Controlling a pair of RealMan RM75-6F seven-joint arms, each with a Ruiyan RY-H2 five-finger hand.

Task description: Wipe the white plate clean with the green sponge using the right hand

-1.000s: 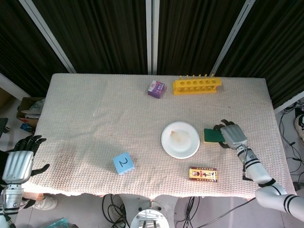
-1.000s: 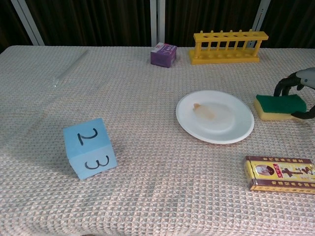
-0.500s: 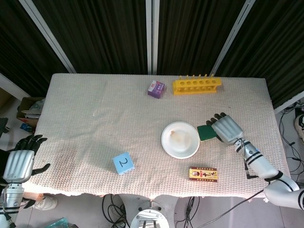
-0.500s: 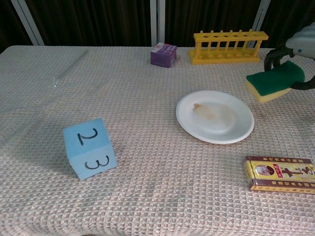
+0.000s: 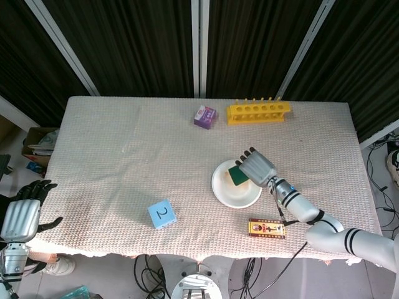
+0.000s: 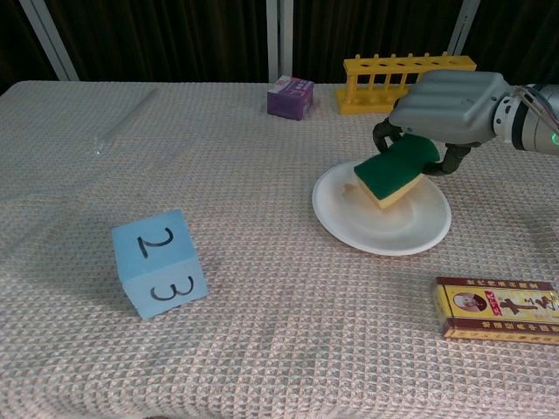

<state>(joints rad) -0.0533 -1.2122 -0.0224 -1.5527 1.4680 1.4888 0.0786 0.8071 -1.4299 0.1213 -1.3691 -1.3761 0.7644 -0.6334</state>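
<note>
A green and yellow sponge (image 6: 395,172) sat over a white plate (image 6: 382,229). A blue cube (image 6: 160,262) bore black numbers on a beige waffle-textured cloth (image 6: 262,332); a yellow rack (image 6: 408,83) and purple box (image 6: 291,97) stood behind.

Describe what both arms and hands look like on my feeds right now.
Right hand: grey metallic back, dark fingers, on a white segmented arm with black bands and a thin cable. Left hand: silver-grey ribbed back, black fingers.

The right hand (image 6: 445,105) reaches in palm down with fingers curled, while the left hand (image 5: 22,215) hangs off-table, fingers apart.
</note>
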